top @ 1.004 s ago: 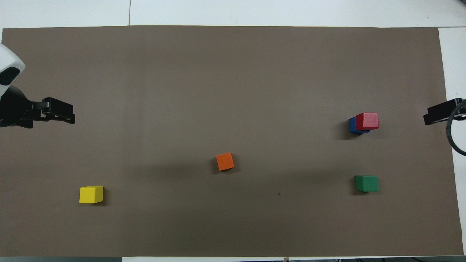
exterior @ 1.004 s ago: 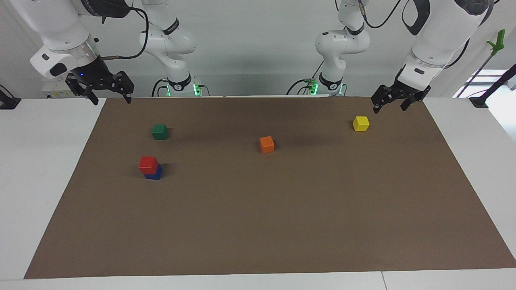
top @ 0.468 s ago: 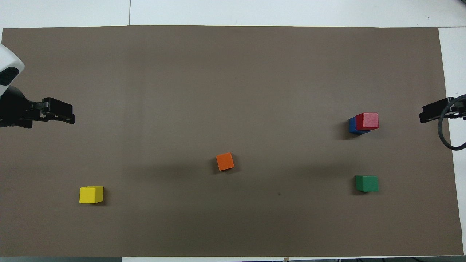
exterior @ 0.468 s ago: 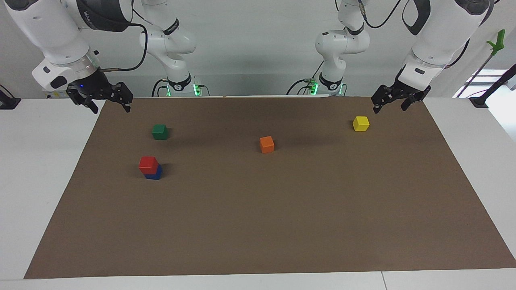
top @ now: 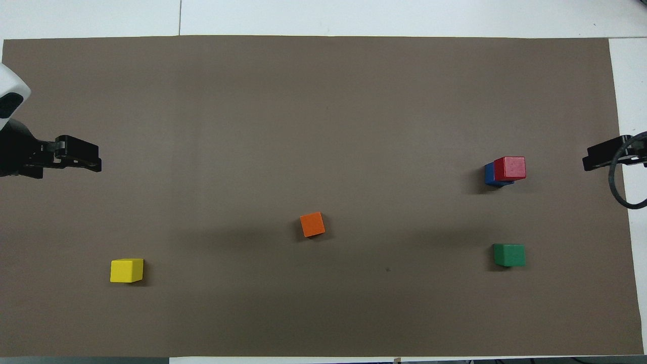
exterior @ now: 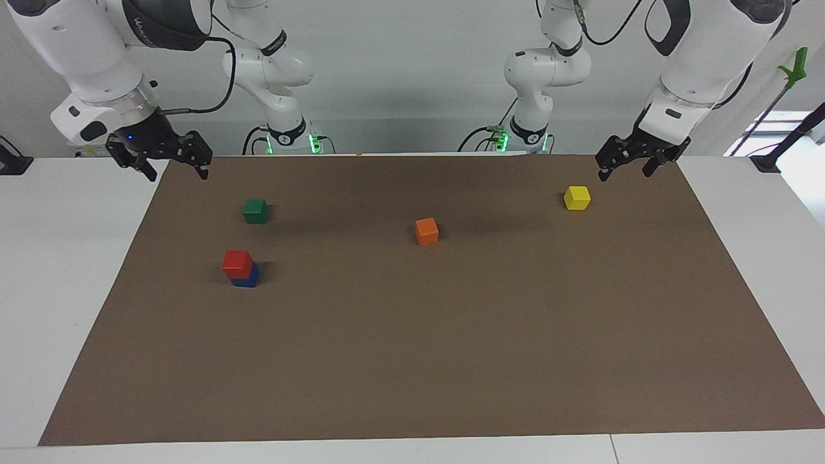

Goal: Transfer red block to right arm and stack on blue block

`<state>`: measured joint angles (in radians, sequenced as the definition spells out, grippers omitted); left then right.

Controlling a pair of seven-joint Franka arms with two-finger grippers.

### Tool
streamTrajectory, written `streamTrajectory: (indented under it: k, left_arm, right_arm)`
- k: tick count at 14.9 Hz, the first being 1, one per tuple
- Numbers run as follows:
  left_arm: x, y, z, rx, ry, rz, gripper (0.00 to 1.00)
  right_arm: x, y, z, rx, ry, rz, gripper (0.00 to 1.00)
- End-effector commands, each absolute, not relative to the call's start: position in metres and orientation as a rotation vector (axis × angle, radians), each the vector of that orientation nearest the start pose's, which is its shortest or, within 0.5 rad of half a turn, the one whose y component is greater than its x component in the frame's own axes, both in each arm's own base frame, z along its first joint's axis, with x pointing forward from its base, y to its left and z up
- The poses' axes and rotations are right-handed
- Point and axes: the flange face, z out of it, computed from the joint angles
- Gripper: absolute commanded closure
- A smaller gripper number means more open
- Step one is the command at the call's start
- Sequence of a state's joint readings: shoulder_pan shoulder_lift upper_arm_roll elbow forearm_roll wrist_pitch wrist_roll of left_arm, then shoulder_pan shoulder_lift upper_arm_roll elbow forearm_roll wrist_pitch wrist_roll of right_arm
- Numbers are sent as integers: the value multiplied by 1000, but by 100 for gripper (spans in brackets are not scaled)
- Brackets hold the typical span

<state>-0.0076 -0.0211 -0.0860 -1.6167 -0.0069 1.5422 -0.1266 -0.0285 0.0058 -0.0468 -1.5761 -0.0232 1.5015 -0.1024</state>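
Note:
The red block [exterior: 236, 263] [top: 510, 168] sits on top of the blue block [exterior: 247, 278] [top: 489, 174], toward the right arm's end of the brown mat. My right gripper [exterior: 177, 172] [top: 589, 162] hangs open and empty in the air over the mat's edge at that end, apart from the stack. Over the mat's corner by the yellow cube, my left gripper [exterior: 622, 173] [top: 96, 164] is open with nothing in it.
A green cube [exterior: 255, 211] [top: 509, 255] lies nearer to the robots than the stack. An orange cube [exterior: 427, 231] [top: 312, 224] sits mid-mat. A yellow cube [exterior: 577, 198] [top: 126, 270] lies toward the left arm's end. The brown mat [exterior: 451, 335] covers the white table.
The right gripper has come down a little. The left gripper has barely shifted. The blocks have not moved.

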Motion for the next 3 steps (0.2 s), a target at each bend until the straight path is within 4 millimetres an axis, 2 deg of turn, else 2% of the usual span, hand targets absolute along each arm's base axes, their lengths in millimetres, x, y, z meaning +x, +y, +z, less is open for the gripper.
streamTrajectory:
  k: [1, 3]
  left_arm:
    - [539, -51, 616, -3151, -56, 77, 0]
    - [539, -51, 616, -3151, -56, 77, 0]
  right_arm:
    - [541, -48, 615, -3160, -50, 115, 0]
    - [540, -52, 615, -3162, -45, 116, 0]
